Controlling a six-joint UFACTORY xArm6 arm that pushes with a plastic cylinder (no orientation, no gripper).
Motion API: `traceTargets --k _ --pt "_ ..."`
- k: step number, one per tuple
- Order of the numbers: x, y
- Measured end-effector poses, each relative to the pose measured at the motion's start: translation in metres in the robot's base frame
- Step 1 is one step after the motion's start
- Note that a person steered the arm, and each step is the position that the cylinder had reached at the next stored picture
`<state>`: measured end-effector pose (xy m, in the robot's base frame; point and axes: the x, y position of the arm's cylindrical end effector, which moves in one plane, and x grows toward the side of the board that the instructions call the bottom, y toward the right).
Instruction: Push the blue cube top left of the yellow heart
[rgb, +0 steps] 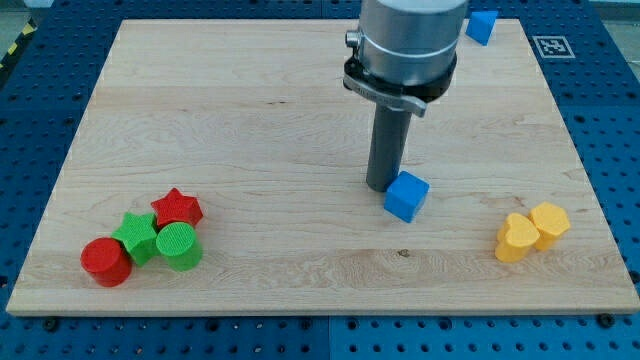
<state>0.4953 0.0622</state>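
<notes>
The blue cube (406, 195) sits on the wooden board (250, 120), right of the middle. My tip (379, 186) stands just to the cube's left and slightly above it, touching or almost touching it. The yellow heart (516, 238) lies at the view's lower right, well to the right of and below the cube. A yellow hexagonal block (549, 223) touches the heart on its right.
A second blue block (482, 26) sits at the board's top right, just right of the arm. At the lower left is a cluster: a red star (177, 208), a green star (136, 236), a green cylinder (179, 246) and a red cylinder (105, 261).
</notes>
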Motion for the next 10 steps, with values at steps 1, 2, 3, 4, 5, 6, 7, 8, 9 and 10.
traceTargets --k 1,2,3,4,5,6,7,8,9,10 --pt "0.021 0.0" --pt "0.035 0.0" --pt "0.037 0.009" --pt "0.021 0.009" --pt "0.015 0.009" --pt "0.027 0.01" --pt "0.042 0.026" --pt "0.045 0.054" --pt "0.045 0.073" --pt "0.044 0.066"
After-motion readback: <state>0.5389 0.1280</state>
